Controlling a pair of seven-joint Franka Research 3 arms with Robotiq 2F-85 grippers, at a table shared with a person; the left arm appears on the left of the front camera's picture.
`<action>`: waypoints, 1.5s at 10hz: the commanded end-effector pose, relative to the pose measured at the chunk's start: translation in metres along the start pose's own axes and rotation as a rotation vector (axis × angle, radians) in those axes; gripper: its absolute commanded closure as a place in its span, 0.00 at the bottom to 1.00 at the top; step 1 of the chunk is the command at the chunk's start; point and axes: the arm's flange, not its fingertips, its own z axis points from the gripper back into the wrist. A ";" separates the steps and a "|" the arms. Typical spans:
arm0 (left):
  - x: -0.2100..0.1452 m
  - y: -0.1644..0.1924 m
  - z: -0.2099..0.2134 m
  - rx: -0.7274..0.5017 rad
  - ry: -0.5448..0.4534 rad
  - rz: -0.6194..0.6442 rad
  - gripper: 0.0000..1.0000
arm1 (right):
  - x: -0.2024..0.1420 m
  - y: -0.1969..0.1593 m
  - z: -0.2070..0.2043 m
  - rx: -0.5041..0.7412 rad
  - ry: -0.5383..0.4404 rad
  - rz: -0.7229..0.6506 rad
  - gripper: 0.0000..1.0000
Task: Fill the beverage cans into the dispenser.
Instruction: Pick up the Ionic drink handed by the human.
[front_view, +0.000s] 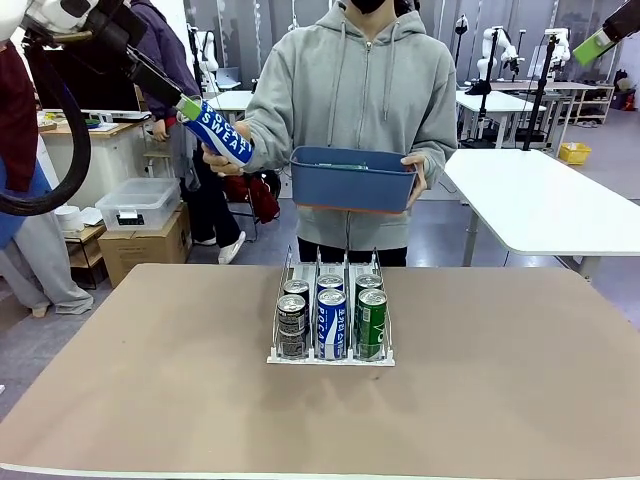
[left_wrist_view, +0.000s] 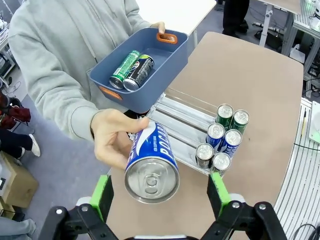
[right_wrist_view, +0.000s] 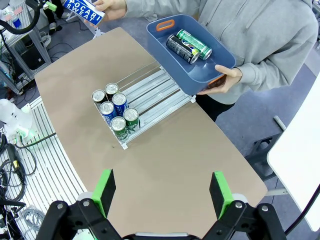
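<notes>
My gripper (left_wrist_view: 159, 185) stands wide open, clear of the blue-and-white can (left_wrist_view: 150, 165) that a person's hand (left_wrist_view: 112, 142) holds between my green pads (left_wrist_view: 102, 192), silver top toward me. Beyond it, a blue bin (left_wrist_view: 150, 95) holds a green can (left_wrist_view: 125, 68) and a black can (left_wrist_view: 140, 72). Six cans (left_wrist_view: 222, 140) stand in the dispenser (left_wrist_view: 182, 117) on the brown table (left_wrist_view: 250, 80).

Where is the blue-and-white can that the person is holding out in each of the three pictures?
Front view: the blue-and-white can is at upper left, tilted, to the left of the blue bin.
Left wrist view: the blue-and-white can is at bottom centre, its silver top toward the camera.
Right wrist view: the blue-and-white can is at the top-left corner.
Shared landmark: the dispenser.
</notes>
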 end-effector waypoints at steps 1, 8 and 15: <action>-0.009 0.005 -0.012 0.013 -0.017 -0.011 0.00 | -0.001 0.001 0.000 0.002 0.000 0.000 0.00; -0.014 0.016 -0.040 0.031 -0.048 0.023 0.00 | -0.001 0.001 0.000 0.002 0.000 0.000 0.00; -0.009 0.017 -0.041 0.045 -0.019 0.050 0.00 | -0.001 0.001 0.000 0.002 0.000 0.000 0.00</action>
